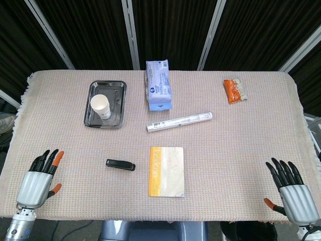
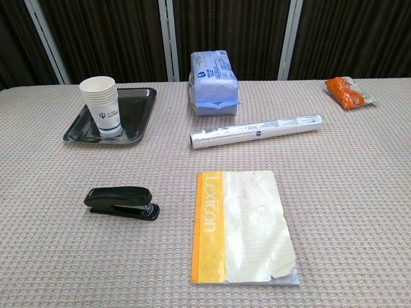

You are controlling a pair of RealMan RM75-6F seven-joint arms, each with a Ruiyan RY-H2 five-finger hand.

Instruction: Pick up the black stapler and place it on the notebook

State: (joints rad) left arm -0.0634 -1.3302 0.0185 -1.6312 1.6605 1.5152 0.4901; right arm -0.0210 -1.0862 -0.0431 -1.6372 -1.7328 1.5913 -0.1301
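The black stapler (image 1: 120, 164) (image 2: 121, 202) lies flat on the cloth, just left of the notebook (image 1: 166, 171) (image 2: 241, 226), a worn white pad with an orange spine strip. Nothing rests on the notebook. My left hand (image 1: 36, 183) hovers at the table's near left corner, fingers apart and holding nothing, well left of the stapler. At the near right corner my right hand (image 1: 292, 195) is likewise spread and empty. Neither hand appears in the chest view.
A dark metal tray (image 1: 115, 106) (image 2: 138, 109) with a stack of paper cups (image 1: 101, 106) (image 2: 102, 105) sits at the back left. A blue tissue pack (image 1: 158, 85) (image 2: 214, 83), a foil roll (image 1: 179, 121) (image 2: 256, 130) and an orange snack packet (image 1: 233, 90) (image 2: 345, 92) lie further back.
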